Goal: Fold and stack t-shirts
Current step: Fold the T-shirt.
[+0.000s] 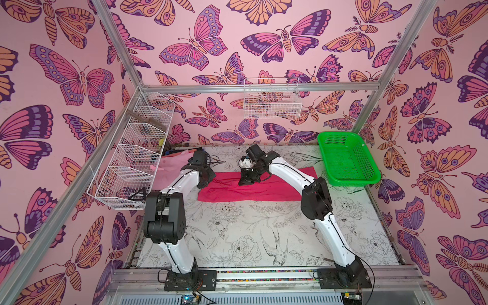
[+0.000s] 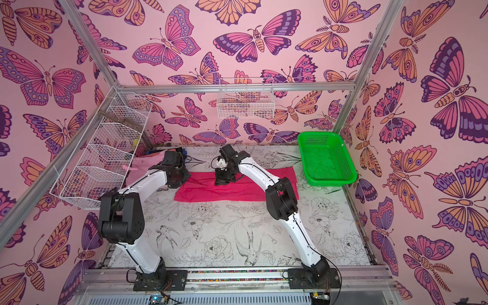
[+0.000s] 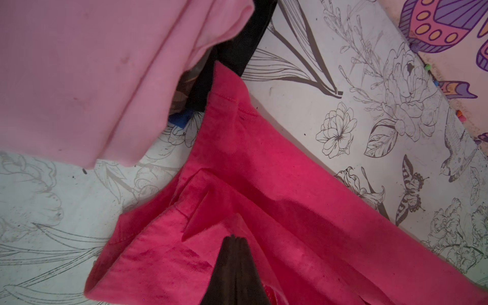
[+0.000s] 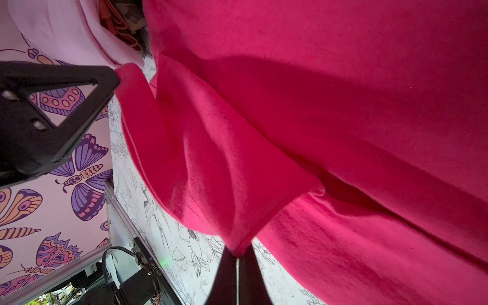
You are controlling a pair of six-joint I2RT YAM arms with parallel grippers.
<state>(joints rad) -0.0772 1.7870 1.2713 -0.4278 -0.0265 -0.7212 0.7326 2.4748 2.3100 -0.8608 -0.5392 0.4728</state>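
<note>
A crimson t-shirt (image 1: 264, 191) (image 2: 237, 191) lies as a long folded strip across the back half of the table in both top views. My left gripper (image 1: 205, 182) (image 3: 234, 239) is at its left end, jaws shut on a corner of the crimson cloth. My right gripper (image 1: 244, 181) (image 4: 238, 257) hovers over the strip's middle, shut on a raised fold of the same shirt (image 4: 237, 158). In the right wrist view the cloth spans from it to the left gripper's fingertip (image 4: 112, 78). A light pink t-shirt (image 1: 171, 165) (image 3: 79, 79) lies at the back left on dark cloth (image 3: 237, 50).
A green mesh basket (image 1: 369, 169) (image 2: 343, 163) stands at the back right corner of the table. White wire baskets (image 1: 132, 163) hang along the left wall, and another wire basket (image 1: 272, 100) hangs on the back wall. The flower-printed table top (image 1: 250, 232) stretches in front of the shirt.
</note>
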